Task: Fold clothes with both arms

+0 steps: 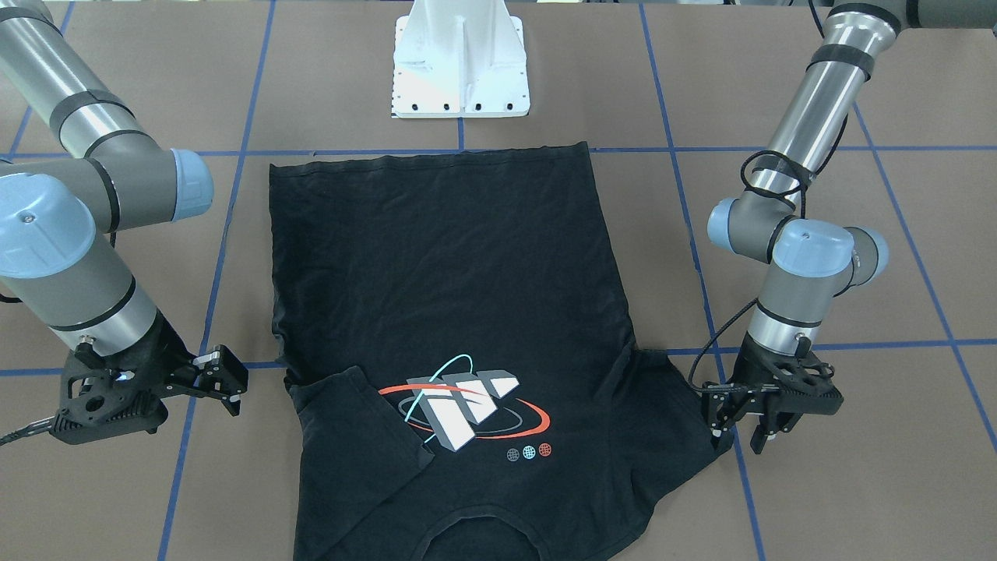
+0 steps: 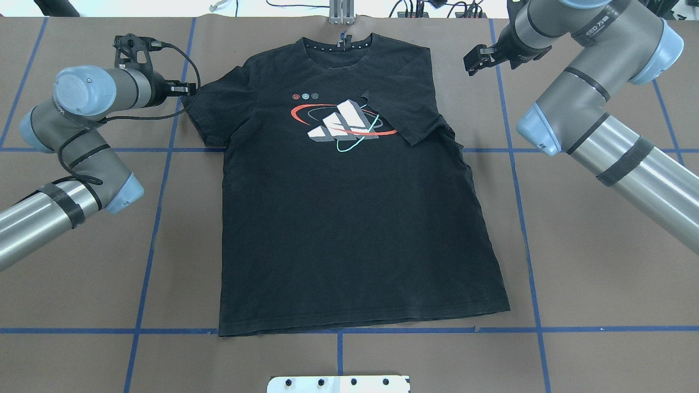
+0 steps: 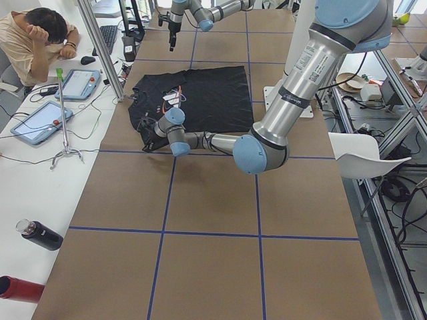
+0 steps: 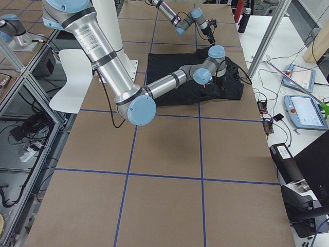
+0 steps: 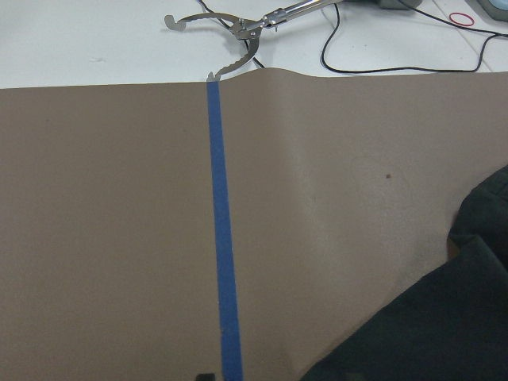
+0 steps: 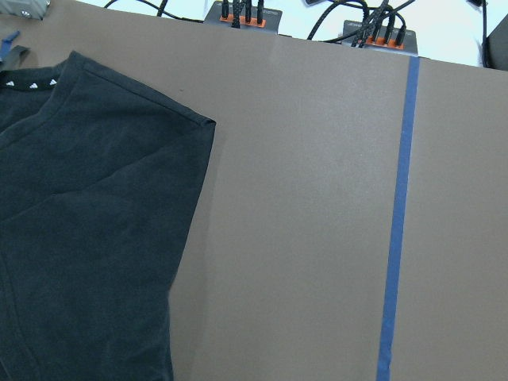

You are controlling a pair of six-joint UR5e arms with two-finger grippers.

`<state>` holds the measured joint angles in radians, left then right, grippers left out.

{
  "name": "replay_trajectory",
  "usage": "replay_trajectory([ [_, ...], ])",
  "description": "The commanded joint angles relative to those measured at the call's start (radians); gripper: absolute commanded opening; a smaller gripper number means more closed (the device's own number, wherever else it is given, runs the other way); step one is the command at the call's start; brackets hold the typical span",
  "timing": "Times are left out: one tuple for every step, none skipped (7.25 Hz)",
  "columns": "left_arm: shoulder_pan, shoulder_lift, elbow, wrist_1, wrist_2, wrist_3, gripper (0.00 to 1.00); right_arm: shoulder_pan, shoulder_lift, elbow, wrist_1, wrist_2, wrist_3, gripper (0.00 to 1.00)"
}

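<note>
Robotics laboratory. Shown by: a table (image 2: 600, 273) covered in brown sheeting and gridded with blue tape (image 2: 146, 245); a left arm (image 2: 71, 103) and right arm (image 2: 590, 103) flanking a white pedestal base (image 1: 459, 62); aluminium framing (image 3: 100, 50); touchscreen pendants (image 3: 40, 122) and a seated person (image 3: 30, 40) at a side bench (image 3: 27, 193); cabling (image 4: 31, 126) on the floor.

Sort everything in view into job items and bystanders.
Job: T-shirt, left end effector, right end effector.
Lying about: pedestal, tablets, bottles, metal stand, chair.
</note>
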<state>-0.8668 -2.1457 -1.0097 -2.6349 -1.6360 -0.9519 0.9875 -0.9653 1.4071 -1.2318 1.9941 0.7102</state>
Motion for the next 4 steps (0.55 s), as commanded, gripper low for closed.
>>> replay_trajectory([
  [0.008, -0.003, 0.008, -0.004, 0.002, -0.001, 0.56, 0.0, -0.001, -0.002, 0.0, 0.0, -0.002, 1.0],
  [0.014, -0.002, 0.008, -0.004, 0.002, -0.001, 0.52, -0.001, -0.001, -0.004, 0.0, -0.001, -0.002, 1.0],
  [0.015, 0.001, 0.008, -0.004, 0.002, -0.001, 0.52, -0.001, 0.0, -0.004, 0.0, -0.003, 0.0, 1.0],
  [0.015, 0.003, 0.008, -0.004, 0.002, -0.001, 0.52, -0.001, 0.0, -0.004, 0.0, -0.003, 0.0, 1.0],
])
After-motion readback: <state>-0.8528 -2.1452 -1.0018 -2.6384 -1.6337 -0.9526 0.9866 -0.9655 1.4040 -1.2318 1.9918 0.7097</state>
